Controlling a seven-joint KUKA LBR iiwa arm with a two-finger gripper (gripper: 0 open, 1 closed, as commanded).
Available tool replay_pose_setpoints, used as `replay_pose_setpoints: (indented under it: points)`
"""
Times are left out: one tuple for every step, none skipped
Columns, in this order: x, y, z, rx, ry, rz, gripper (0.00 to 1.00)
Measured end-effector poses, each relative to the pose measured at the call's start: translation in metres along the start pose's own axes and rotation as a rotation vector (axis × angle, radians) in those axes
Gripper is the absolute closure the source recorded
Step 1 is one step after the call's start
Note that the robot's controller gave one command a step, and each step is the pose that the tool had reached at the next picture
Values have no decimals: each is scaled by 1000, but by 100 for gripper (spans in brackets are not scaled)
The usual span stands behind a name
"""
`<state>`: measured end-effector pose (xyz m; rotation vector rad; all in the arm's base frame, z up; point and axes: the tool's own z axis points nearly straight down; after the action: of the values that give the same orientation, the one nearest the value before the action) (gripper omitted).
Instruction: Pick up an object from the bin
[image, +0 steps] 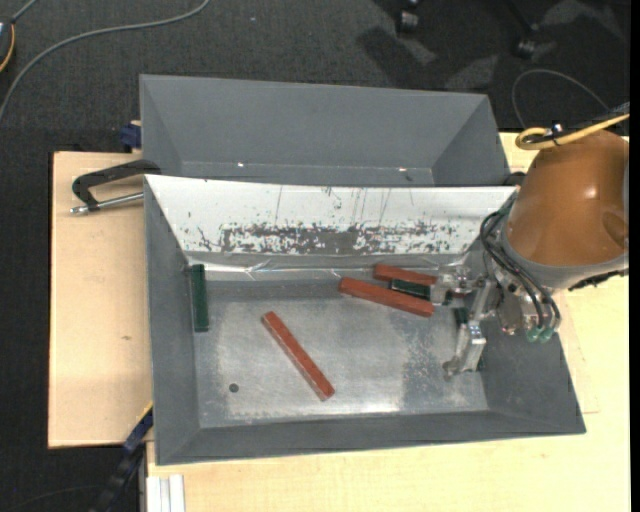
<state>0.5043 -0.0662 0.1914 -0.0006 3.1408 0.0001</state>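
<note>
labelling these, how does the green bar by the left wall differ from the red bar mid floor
The green bar is dark green, the red bar reddish brown. The green bar lies against the left wall, the red bar diagonally on open floor. The red bar looks longer than the green bar. Both are slim, straight.

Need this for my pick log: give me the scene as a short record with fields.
bin: grey metal bin, few loose things
gripper: gripper low at the view's right end of the floor, over bare metal
nearest: heaped red-brown sticks with a dark green piece among them, by the back wall
mid floor: lone red-brown stick, lying diagonally, apart from the rest
left wall: dark green bar, along the wall's foot
</note>
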Motion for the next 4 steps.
replay_pose_setpoints:
  points:
    - [-58,19,116,-2,2,155,0]
    - [-58,18,111,-1,-3,155,100]
    - [-58,18,112,-1,-2,155,0]
    - [-96,34,120,-2,-5,372,0]
